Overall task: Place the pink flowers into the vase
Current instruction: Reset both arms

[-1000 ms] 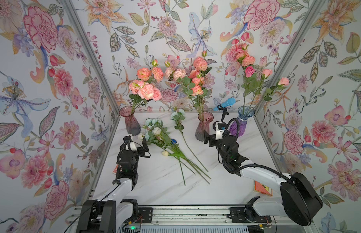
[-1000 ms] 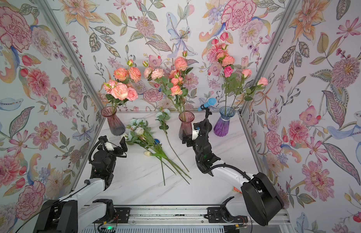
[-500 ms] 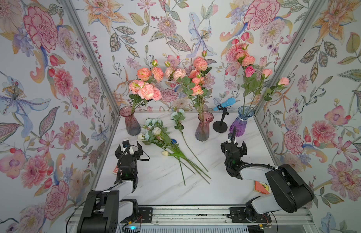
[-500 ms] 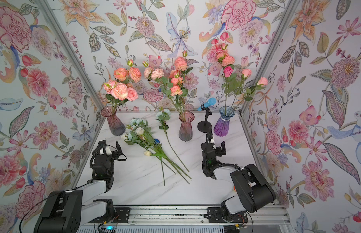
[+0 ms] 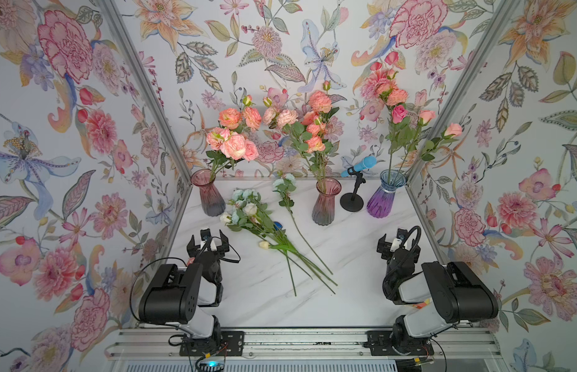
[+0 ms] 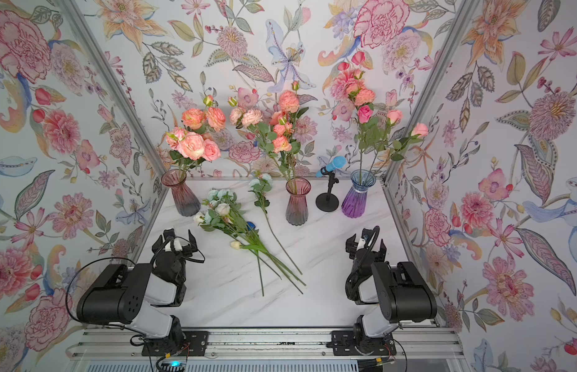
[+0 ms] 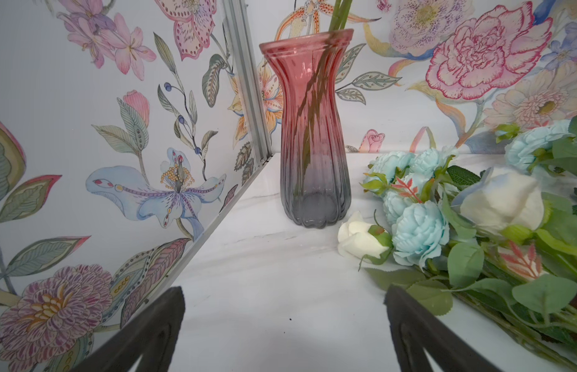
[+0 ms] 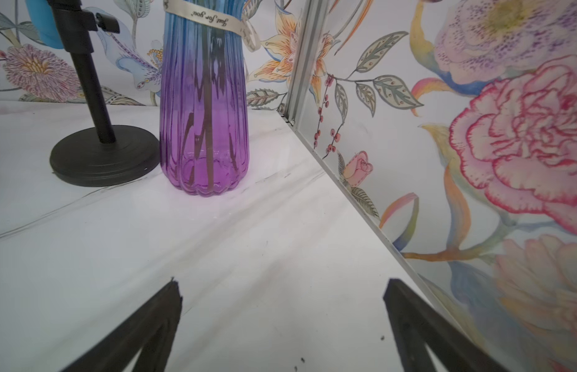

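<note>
Pink flowers stand in three glass vases along the back wall: a bunch (image 5: 232,146) in the left pink vase (image 5: 211,198), tall stems (image 5: 312,128) in the middle pink vase (image 5: 325,204), and roses (image 5: 399,112) in the purple vase (image 5: 383,197). My left gripper (image 5: 207,239) is open and empty at the front left, pointing at the left vase (image 7: 314,128). My right gripper (image 5: 397,240) is open and empty at the front right, facing the purple vase (image 8: 205,106). Bare table shows between the left gripper's (image 7: 285,290) and the right gripper's (image 8: 282,283) fingers.
A bundle of pale blue and white flowers (image 5: 250,211) lies on the marble table (image 5: 345,257) between the arms, its stems fanning toward the front. One more blue stem (image 5: 285,190) lies beside it. A blue microphone on a black stand (image 5: 354,193) stands between the middle and purple vases.
Both arms have drawn back toward the front of the table. The right gripper left the spot beside the middle vase and now sits low at the front right. Both stayed open.
</note>
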